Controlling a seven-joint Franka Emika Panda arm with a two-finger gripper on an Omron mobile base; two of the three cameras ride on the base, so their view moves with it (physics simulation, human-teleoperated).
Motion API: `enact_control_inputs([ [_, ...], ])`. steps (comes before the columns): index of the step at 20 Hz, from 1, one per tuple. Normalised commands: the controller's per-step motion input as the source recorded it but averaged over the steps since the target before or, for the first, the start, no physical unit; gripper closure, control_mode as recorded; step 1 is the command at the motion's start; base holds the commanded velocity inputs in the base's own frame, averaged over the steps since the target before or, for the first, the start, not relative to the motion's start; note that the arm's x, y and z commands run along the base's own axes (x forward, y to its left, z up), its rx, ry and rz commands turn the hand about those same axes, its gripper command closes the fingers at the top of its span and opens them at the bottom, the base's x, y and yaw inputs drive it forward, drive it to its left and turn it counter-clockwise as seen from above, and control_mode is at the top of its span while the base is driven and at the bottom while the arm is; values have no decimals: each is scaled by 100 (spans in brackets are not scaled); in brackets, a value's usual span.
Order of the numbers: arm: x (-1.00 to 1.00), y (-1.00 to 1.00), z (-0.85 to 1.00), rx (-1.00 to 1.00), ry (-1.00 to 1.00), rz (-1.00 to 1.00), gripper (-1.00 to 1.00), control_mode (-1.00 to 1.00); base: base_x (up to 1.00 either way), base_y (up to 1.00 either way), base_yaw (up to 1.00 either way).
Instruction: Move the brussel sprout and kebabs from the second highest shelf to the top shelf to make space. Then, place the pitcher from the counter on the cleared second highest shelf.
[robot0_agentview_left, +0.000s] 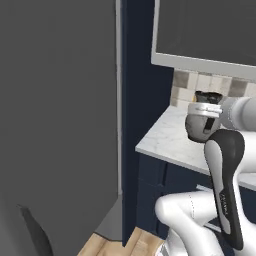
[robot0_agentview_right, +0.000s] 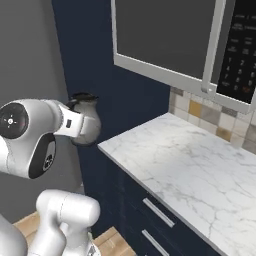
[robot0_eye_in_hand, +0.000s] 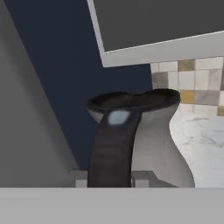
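Ann: Hand (robot0_eye_in_hand: 110, 181) is shut tight on the jug (robot0_eye_in_hand: 144, 131), gripping its dark curved handle (robot0_eye_in_hand: 111, 148).

Ben: Where is the jug now?

Ann: Up in the air, off the surface (robot0_agentview_right: 190, 170). It hangs just past the surface's left end, in front of the dark blue wall (robot0_agentview_right: 90, 50).

Ben: So which step is this?

Ann: I think it is the last one, carrying the jug to the second shelf. I can't see the shelves, the sprout or the kebabs from here.

Ben: What comes next?

Ann: The arm needs to swing toward the big grey cabinet (robot0_agentview_left: 55, 125) on the left, keep the jug upright, and set it down flat on the shelf.

Ben: What is the jug like?

Ann: Round and fat at the bottom, thin at the neck, with a wide dark rim. It looks like dull grey metal, smooth and hard.

Ben: And the surface?

Ann: White stone with grey veins, shiny and flat. Small square tiles (robot0_agentview_right: 210, 112) sit behind it.
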Motion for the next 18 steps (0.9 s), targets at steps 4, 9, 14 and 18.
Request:
enact_control_inputs([
  [4, 0, 0, 0, 0, 0, 0, 100, 100, -96, 24, 24],
  [9, 0, 0, 0, 0, 0, 0, 100, 100, -71, 69, 25],
  [14, 0, 0, 0, 0, 0, 0, 100, 100, -42, 95, 28],
  [18, 0, 0, 0, 0, 0, 0, 100, 100, -6, 100, 29],
])
